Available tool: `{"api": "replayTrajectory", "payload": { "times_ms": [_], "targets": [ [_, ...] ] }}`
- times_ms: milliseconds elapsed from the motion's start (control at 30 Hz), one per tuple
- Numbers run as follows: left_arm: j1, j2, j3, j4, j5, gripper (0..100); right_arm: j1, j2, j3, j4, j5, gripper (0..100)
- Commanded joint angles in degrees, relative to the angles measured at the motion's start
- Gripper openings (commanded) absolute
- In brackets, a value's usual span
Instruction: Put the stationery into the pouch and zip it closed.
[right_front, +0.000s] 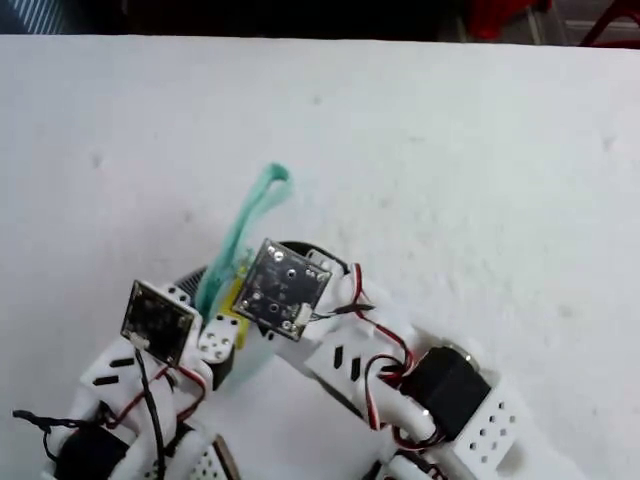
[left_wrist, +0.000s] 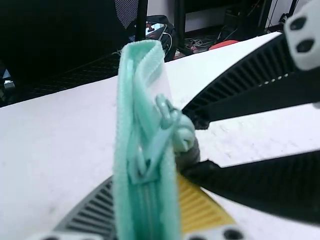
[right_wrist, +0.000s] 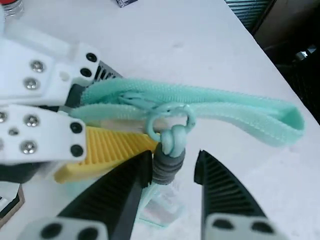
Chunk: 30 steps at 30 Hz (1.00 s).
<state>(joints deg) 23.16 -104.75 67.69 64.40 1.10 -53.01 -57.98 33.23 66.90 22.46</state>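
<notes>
Holding the pouch (right_front: 240, 225) on its long edge, my left gripper (left_wrist: 145, 220) is closed on it. The yellow finger (right_wrist: 115, 147) presses one side and the grey ribbed finger (right_wrist: 102, 75) presses the other. In the high view the pouch stands on the table (right_front: 450, 150) in the lower middle, a little to the left, and its free end points to the upper part of the frame. The zipper (right_wrist: 210, 97) runs along the top edge. From the slider (left_wrist: 137, 167) hangs a mint cord (right_wrist: 172, 135) with a grey pull (right_wrist: 165, 167). My right gripper (right_wrist: 174, 157) is open. Its black jaws stand on both sides of the pull, one just beside it and the other apart.
</notes>
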Motion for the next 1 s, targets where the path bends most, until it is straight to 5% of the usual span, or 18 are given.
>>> {"api": "replayTrajectory", "payload": {
  "times_ms": [0,133,367,967],
  "targets": [
    [0.13,0.22,-0.70,0.18,0.26,2,-0.92,0.31,-1.93,-1.45,-0.09,6.4],
    [0.13,0.22,-0.70,0.18,0.26,2,-1.01,0.40,-0.97,-1.54,-0.09,2.8],
    [0.04,0.22,-0.70,0.18,0.26,2,-1.36,0.31,4.57,-6.37,-0.62,15.8],
    [0.31,0.22,-1.14,5.01,-13.63,2,-6.46,-0.22,7.12,-8.84,4.31,7.4]
  ]
}}
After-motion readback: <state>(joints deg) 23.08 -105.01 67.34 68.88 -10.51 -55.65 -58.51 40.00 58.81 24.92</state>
